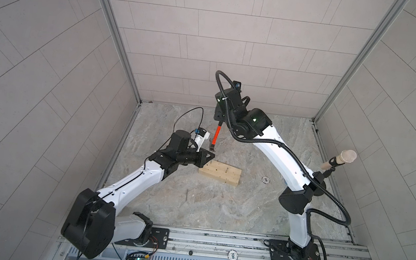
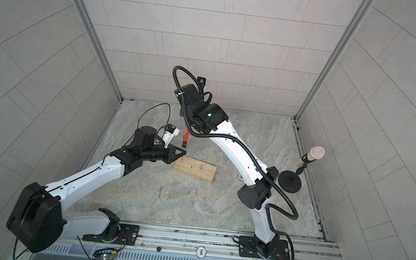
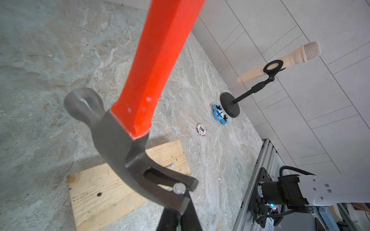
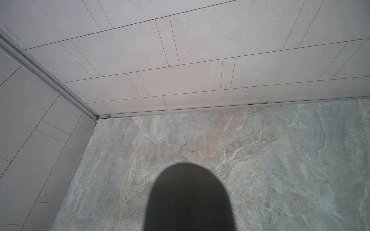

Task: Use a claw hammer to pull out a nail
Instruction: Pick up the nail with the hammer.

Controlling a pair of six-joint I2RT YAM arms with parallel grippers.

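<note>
Left wrist view: left gripper (image 3: 182, 204) is pinched tight just under the claw, apparently on the nail (image 3: 179, 188) shank, with the nail head seated in the fork. Can't tell if the tip is clear of the block (image 3: 104, 190). Hammer (image 3: 128, 140) hangs head-down over the block's left end. Right gripper (image 1: 219, 118) is clamped on the black handle end. Suggest: hold the nail firm, back the claw off along its slot, no twisting
</note>
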